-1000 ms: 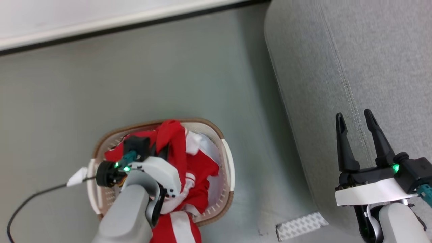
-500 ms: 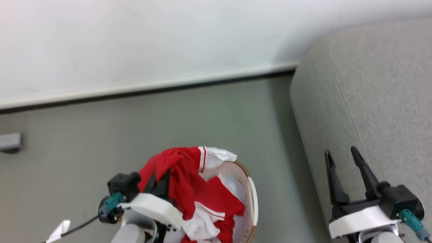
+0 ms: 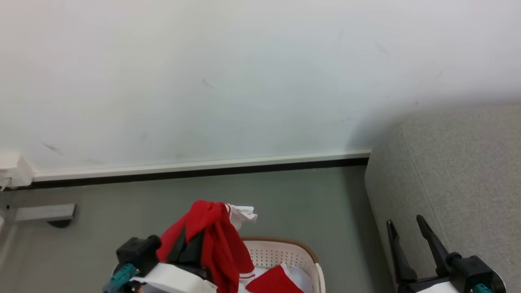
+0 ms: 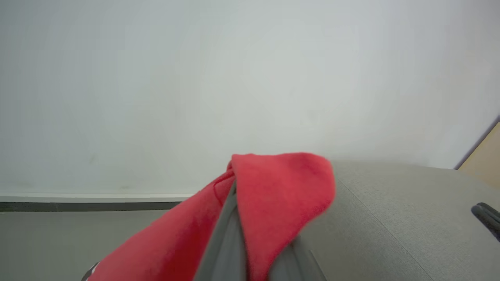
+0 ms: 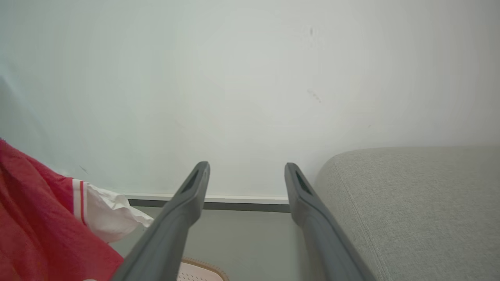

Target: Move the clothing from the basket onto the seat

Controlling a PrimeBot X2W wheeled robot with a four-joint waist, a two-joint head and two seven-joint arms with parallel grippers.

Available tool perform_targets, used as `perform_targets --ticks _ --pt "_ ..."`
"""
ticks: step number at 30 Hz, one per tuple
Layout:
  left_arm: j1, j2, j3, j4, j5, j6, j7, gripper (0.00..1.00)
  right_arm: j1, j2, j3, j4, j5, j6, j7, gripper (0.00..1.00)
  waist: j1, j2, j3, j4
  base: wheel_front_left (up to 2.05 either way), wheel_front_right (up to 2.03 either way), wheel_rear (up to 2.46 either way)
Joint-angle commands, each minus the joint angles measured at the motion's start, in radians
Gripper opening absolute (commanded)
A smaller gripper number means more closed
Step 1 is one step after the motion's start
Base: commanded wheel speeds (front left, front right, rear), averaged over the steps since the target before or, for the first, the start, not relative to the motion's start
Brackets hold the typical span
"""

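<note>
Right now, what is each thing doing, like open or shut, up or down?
Left gripper, shut on the lifted garment.
Right gripper, open, holding nothing.
Lifted garment, hanging from the left gripper above the basket.
Other garment, lying in the basket.
Basket, upright.
Sofa, no clothing on the part in view.

jaws 2-pronged, dark | wrist shell point(image 3: 175, 281) white | connectors point(image 3: 122, 275) teal (both wrists)

A pale, faintly scuffed wall point(image 3: 244, 81) stands on the far side. Below it, a white skirting point(image 3: 203, 165) with a dark strip underneath meets the grey-green floor point(image 3: 285, 203). Far left, a grey bar point(image 3: 44, 212) lies low, near a white box point(image 3: 14, 171).
</note>
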Motion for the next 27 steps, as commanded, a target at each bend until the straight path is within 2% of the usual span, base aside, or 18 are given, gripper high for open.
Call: perform_targets --ticks 1,9,15,19,27 --pt "0.019 0.014 0.007 -0.038 -0.010 0.005 0.009 0.00 0.014 -0.004 0.005 -0.006 -0.008 -0.003 0.001 1.00 0.0004 0.0000 -0.027 0.011 0.00 0.00 0.00" --pt "0.082 0.056 0.006 -0.242 -0.016 0.025 0.095 0.00 -0.001 -0.003 0.058 -0.035 -0.017 -0.003 0.001 1.00 0.0004 0.0000 -0.043 0.017 0.00 0.00 0.00" --pt "0.098 0.080 -0.009 -0.353 -0.018 0.021 0.153 0.00 -0.036 -0.003 0.135 -0.062 -0.043 -0.003 0.001 1.00 0.0004 0.0000 -0.044 0.017 0.00 0.00 0.00" --pt "0.095 0.095 -0.020 -0.411 -0.020 0.015 0.184 0.00 -0.075 -0.020 0.228 -0.077 -0.048 -0.003 0.001 1.00 0.0004 0.0000 -0.044 0.015 0.00 0.00 0.00" --pt "0.048 0.112 -0.068 -0.468 -0.018 -0.011 0.241 0.00 -0.189 -0.132 0.498 -0.129 0.045 -0.003 0.001 1.00 0.0004 0.0000 -0.047 0.014 0.00 0.00 0.00"
